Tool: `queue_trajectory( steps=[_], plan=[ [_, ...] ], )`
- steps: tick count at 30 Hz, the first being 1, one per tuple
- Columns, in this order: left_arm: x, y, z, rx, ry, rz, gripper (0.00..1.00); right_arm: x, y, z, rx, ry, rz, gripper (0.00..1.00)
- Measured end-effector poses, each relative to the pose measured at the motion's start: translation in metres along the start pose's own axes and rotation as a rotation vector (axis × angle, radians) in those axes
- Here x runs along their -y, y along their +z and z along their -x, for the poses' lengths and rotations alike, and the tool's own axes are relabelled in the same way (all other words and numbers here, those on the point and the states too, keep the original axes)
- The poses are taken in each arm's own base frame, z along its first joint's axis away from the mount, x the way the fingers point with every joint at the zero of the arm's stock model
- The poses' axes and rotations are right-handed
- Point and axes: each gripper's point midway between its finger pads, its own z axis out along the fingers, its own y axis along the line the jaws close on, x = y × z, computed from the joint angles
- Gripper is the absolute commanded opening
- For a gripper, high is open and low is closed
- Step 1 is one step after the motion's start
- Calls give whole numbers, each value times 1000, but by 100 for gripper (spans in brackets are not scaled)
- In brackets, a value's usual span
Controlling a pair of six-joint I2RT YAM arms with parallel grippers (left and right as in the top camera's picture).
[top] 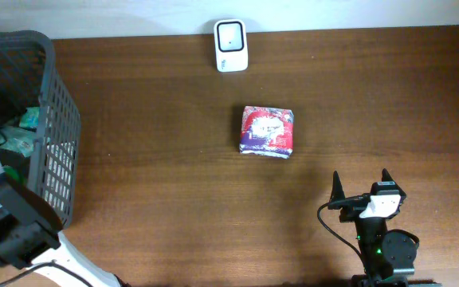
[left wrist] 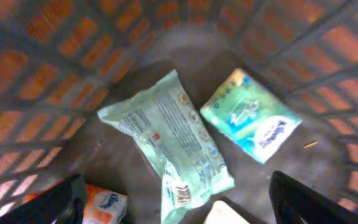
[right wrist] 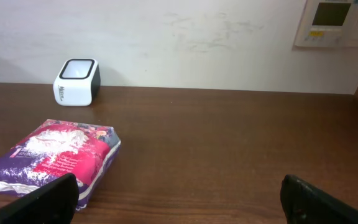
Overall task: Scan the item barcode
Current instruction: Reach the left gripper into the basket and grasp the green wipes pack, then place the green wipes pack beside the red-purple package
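a: where is everything sitting?
b: on the table (top: 158, 199), the basket (top: 50, 143) is standing left, with the left gripper (left wrist: 176, 183) hanging inside it, fingers spread, empty. the pack (top: 267, 131) is lying mid-table, near the scanner (top: 231, 45).
a: which step?
b: pickup is not begun, i'd say. the right gripper (top: 361, 177) is hovering open and is staying still while the left one is reaching for a green pack in the basket.

The dark brown wooden surface (top: 174, 199) carries three things. A white scanner (top: 231, 45) stands at 12 o'clock, by the far edge. A purple and red packet (top: 267, 131) lies flat near the centre. A grey slatted basket (top: 54, 135) sits at 9 o'clock.
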Motion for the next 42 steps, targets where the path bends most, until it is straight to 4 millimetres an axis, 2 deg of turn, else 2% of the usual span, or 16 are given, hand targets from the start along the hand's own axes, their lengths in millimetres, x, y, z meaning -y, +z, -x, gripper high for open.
queue_trajectory(
  steps=[4,9,12,14,15,20,23,26,28,30,32,34,36,37,39,42],
  plan=[
    [2,55,-36,-150,17,19,92,0,0,0,0,0,0,99],
    [2,59,-40,-163,19,21,91,0,0,0,0,0,0,99],
    [2,84,-63,-250,29,31,56,0,0,0,0,0,0,99],
    [3,90,-68,-265,31,27,12,0,0,0,0,0,0,99],
    [3,90,-67,-264,30,28,0,0,0,0,0,0,0,99],
    [1,71,-63,-293,35,36,0,0,0,0,0,0,0,99],
    [0,29,-31,-227,25,23,0,0,0,0,0,0,0,99],
    [5,-68,21,4,-2,-63,0,0,0,0,0,0,0,98],
    [18,-156,42,183,-7,-208,0,0,0,0,0,0,0,99],
    [41,-232,48,312,-40,-413,0,0,0,0,0,0,0,99],
    [68,-265,41,302,-96,-610,0,0,0,0,0,0,0,99],
    [129,-294,21,254,11,-817,0,0,0,0,0,0,0,99],
    [211,-326,-27,199,237,-967,0,0,0,0,0,0,0,99],
    [231,-331,-42,206,311,-960,0,0,0,0,0,0,0,99],
    [291,-351,-112,173,548,-945,0,0,0,0,0,0,0,99],
    [318,-330,-175,90,727,-771,0,0,0,0,0,0,0,99]
  ],
)
